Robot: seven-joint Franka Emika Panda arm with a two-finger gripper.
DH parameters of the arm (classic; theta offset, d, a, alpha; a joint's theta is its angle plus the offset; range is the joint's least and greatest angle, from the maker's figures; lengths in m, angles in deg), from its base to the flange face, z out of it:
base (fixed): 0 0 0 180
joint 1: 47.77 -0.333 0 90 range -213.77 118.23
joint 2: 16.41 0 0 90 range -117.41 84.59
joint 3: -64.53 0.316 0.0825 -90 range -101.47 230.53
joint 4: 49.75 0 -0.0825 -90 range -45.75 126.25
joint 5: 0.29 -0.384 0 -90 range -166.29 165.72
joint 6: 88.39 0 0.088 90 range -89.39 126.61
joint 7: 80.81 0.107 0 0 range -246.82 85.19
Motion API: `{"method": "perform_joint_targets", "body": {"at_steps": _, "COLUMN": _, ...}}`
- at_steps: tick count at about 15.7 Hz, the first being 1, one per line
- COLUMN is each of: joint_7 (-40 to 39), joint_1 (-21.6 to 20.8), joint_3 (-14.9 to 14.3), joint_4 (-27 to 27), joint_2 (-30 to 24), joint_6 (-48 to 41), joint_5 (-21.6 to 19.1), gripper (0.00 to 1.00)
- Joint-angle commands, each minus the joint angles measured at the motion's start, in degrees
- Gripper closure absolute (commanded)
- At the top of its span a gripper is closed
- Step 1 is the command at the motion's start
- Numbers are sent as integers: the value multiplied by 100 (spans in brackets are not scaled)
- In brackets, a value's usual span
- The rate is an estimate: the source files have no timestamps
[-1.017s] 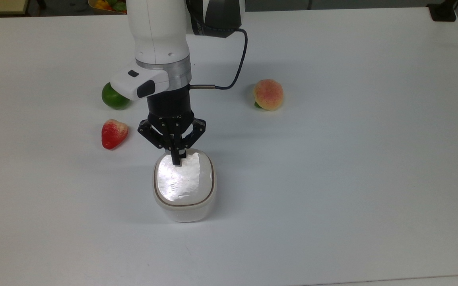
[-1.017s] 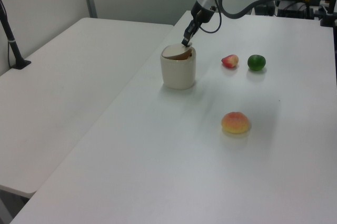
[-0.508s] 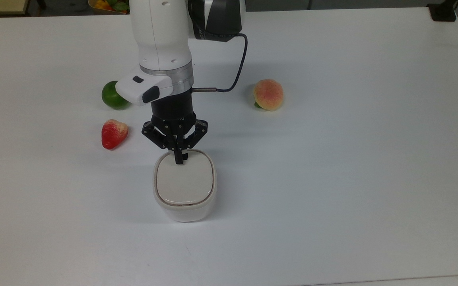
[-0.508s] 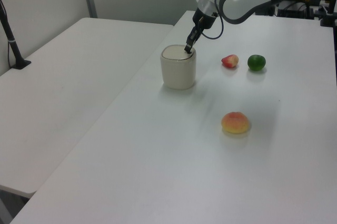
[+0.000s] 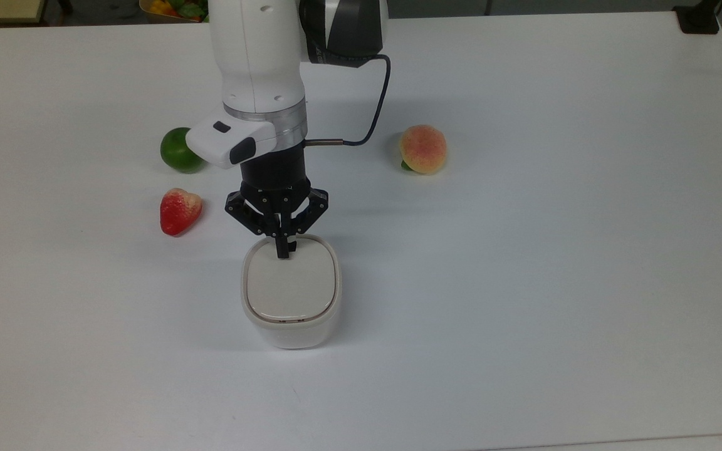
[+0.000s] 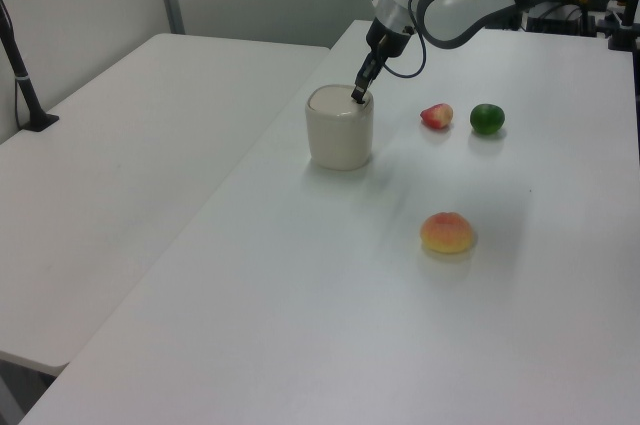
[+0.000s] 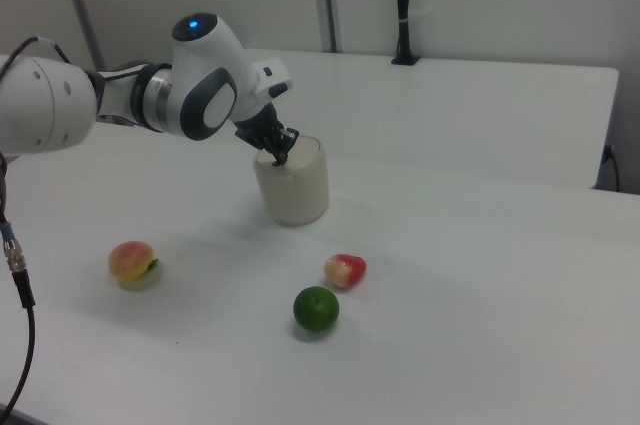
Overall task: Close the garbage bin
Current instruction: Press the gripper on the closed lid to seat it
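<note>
The garbage bin (image 5: 291,313) (image 6: 339,133) (image 7: 293,185) is a small white rounded-square tub on the white table, and its flat beige lid (image 5: 290,285) lies level on the rim. My gripper (image 5: 282,252) (image 6: 358,96) (image 7: 280,156) is shut, with nothing held. Its joined fingertips point down and rest on the lid's far edge in the top view.
A red strawberry (image 5: 178,210) and a green lime (image 5: 177,149) lie at the top view's left of the arm. A peach (image 5: 422,149) sits at the top view's right. A black cable (image 5: 373,106) hangs from the wrist. A black post (image 6: 22,75) stands on the adjoining table.
The lid was tilted up one second ago and now lies flat on the bin. My shut gripper came down slightly with it and has held still for the last half second.
</note>
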Motion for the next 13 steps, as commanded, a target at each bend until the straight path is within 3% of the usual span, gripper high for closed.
{"method": "perform_joint_targets", "body": {"at_steps": 1, "joint_7": -62, "joint_1": 10, "joint_3": 23, "joint_4": 311, "joint_2": -127, "joint_6": -106, "joint_5": 119, "gripper": 100}}
{"method": "perform_joint_targets", "body": {"at_steps": 7, "joint_7": -9, "joint_1": 19, "joint_3": 23, "joint_4": 284, "joint_2": -443, "joint_6": -254, "joint_5": 84, "gripper": 100}}
{"method": "perform_joint_targets", "body": {"at_steps": 13, "joint_7": 121, "joint_1": 45, "joint_3": 23, "joint_4": 267, "joint_2": -1022, "joint_6": -1272, "joint_5": 23, "gripper": 100}}
